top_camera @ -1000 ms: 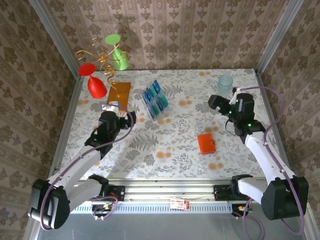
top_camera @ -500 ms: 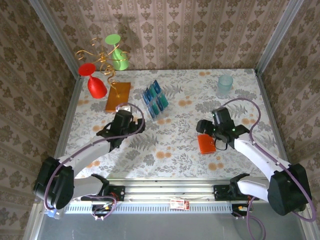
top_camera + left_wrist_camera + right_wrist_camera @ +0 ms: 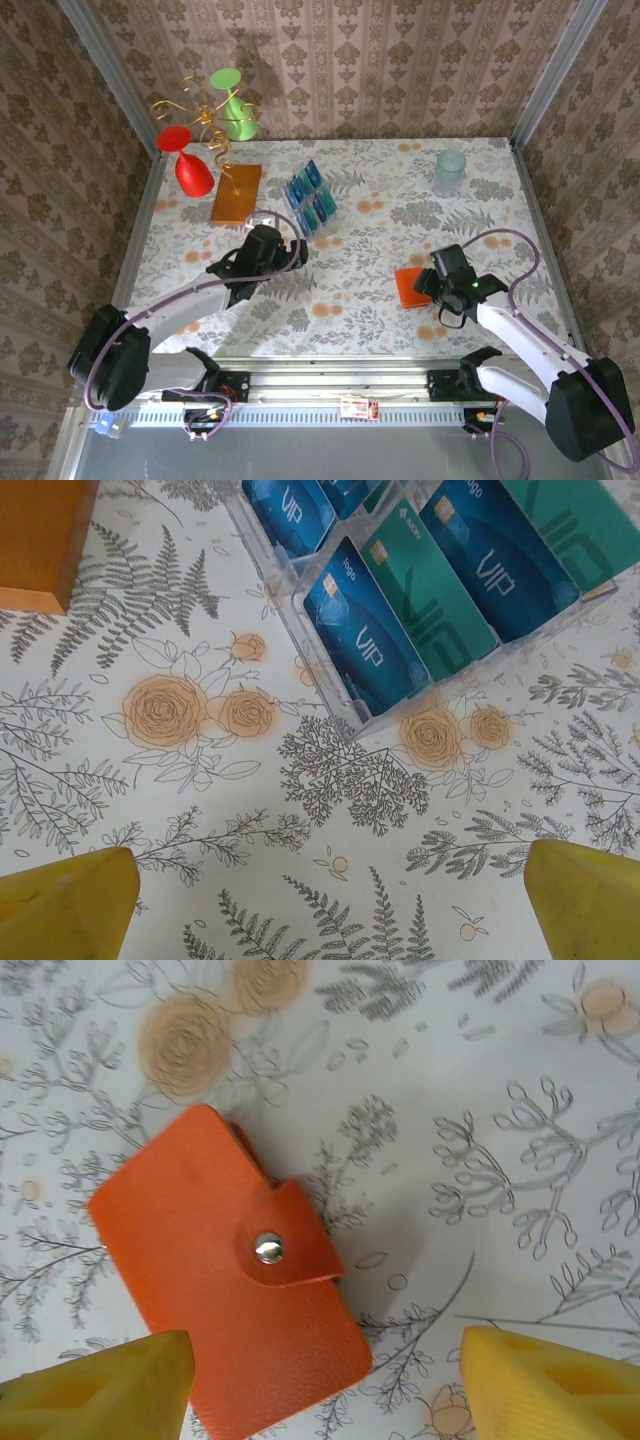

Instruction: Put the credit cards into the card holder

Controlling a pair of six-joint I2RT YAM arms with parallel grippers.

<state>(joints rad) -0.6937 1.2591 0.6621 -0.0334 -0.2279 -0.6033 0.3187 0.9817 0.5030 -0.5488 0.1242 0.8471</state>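
Jaws spread apart on both. We note left gripper near the cards; right gripper flanks the snapped-shut wallet, not clamping it.

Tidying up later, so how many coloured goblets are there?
2: the red goblet at the back-left corner, the green goblet just behind it by the wall. None look hidden.

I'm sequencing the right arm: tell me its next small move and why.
Probably ease the right gripper down and sideways until both fingers bracket the card holder. It lies flat on the tablecloth, snap tab fastened; the jaws stand apart over one end, one finger above its edge, the other off it.
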